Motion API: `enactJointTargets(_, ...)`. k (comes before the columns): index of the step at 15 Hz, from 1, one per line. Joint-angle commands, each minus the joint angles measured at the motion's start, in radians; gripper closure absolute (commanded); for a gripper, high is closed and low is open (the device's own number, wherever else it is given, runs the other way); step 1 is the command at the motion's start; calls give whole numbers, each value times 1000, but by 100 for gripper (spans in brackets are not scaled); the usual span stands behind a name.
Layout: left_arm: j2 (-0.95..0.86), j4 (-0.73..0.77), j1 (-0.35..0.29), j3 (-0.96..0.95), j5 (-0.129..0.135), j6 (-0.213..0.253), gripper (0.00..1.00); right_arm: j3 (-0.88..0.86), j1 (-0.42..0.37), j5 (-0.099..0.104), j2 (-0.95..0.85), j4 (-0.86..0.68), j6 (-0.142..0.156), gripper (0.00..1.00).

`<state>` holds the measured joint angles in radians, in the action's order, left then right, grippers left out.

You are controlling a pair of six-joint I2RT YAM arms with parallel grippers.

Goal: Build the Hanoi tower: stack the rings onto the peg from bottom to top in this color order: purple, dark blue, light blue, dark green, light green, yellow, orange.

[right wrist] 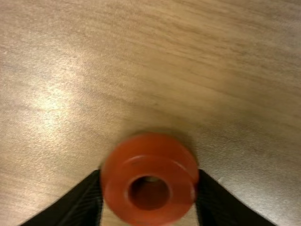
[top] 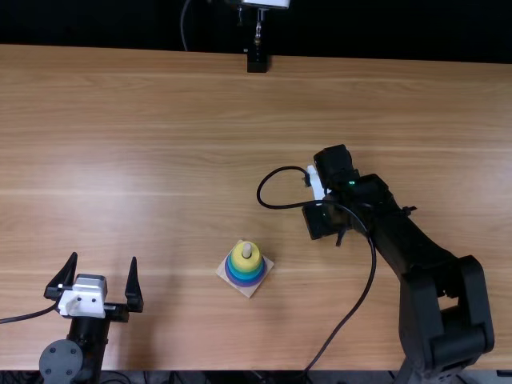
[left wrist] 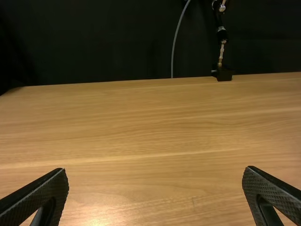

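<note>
Light brown wooden table [top: 160, 104], dark backdrop [top: 104, 24] past the far edge. Clock set on table centre in top view, 12 = far side. Metal stand with black foot [top: 257, 62] at 12, right at the far edge.

Stack sits at 6: square wooden base [top: 249, 293], turned cornerwise, peg tip [top: 246, 250] poking out above the yellow ring [top: 246, 262]. Green and blue bands under yellow, purple ring [top: 244, 281] lowest; can't count every layer. Near edge has a strip of wood between it and the base.

Left gripper [top: 104, 258] at 8, close to the near edge, aimed at 12. Fingers spread wide, nothing between them; left wrist view agrees. Well apart from the stack, wide lateral gap, and a long run of wood from its tips to the far edge.

Right gripper [top: 318, 182] at 2-3, aimed down at the wood. Pinching the orange ring [right wrist: 150, 162] across its sides, hole facing the wrist camera. Can't tell if ring touches the wood. From the stack it's at 1-2, modest gap.

Right arm [top: 408, 240] spans from 3 to 4-5. Black cable [top: 350, 314] loops on the stack side of that gripper, then runs between stack and arm over the near edge: tightest spot.
</note>
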<state>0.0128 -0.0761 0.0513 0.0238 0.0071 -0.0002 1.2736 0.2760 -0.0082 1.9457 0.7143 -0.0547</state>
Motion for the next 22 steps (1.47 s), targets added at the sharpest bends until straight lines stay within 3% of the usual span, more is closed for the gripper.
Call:
enactJointTargets(1, -13, -3, -8, -24, 2, 8, 0, 4, 0, -16, 18, 1, -6, 100)
enactJointTargets(3, -13, -3, -8, -24, 2, 8, 0, 6, 0, -29, 16, -1, -2, 100)
enactJointTargets(8, -13, -3, -8, -24, 2, 8, 0, 43, 6, -27, 12, 12, -13, 100)
enactJointTargets(10, -13, -3, -8, -24, 2, 8, 0, 81, 17, -27, -1, 82, -17, 100)
enactJointTargets(11, -13, -3, -8, -24, 2, 8, 0, 122, 40, -27, -24, 163, -24, 100)
enactJointTargets(13, -13, -3, -8, -24, 2, 8, 0, 170, 95, -29, -79, 310, -85, 100)
enactJointTargets(22, -13, -3, -8, -24, 2, 8, 0, 403, 284, -30, -228, 603, -96, 100)
